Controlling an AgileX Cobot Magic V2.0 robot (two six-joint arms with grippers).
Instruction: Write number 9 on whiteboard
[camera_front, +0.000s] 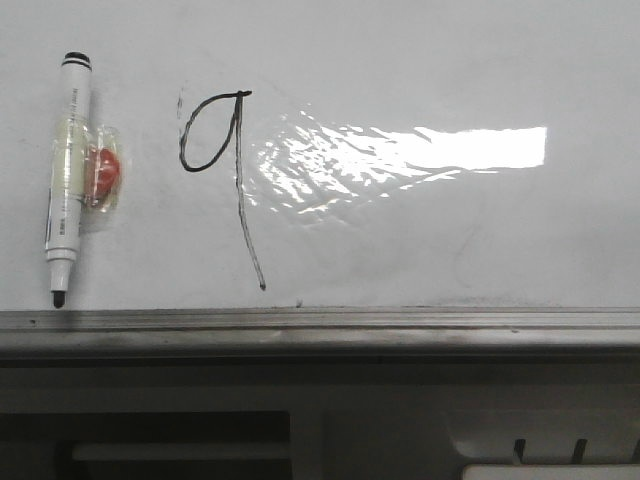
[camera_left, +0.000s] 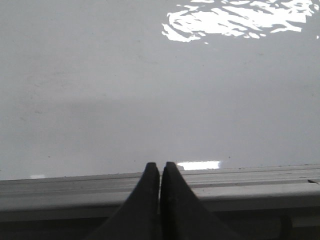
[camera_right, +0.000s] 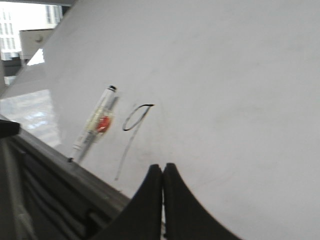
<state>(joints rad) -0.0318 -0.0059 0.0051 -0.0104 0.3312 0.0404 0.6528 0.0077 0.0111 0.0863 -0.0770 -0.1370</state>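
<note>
The whiteboard (camera_front: 420, 240) fills the front view, glossy white with a bright glare patch. The number 9 (camera_front: 215, 135) is drawn on it in thin black line, an oval loop with a long slanted tail ending near the rail. It also shows in the right wrist view (camera_right: 136, 118). A white marker (camera_front: 68, 170) with a black cap end and bare tip lies on the board left of the 9, also in the right wrist view (camera_right: 93, 124). My left gripper (camera_left: 160, 166) is shut and empty over the rail. My right gripper (camera_right: 163, 167) is shut and empty.
A grey metal tray rail (camera_front: 320, 328) edges the board's near side, also in the left wrist view (camera_left: 250, 187). A small red piece under clear tape (camera_front: 103, 170) sits on the marker's body. Dark robot base parts lie below the rail.
</note>
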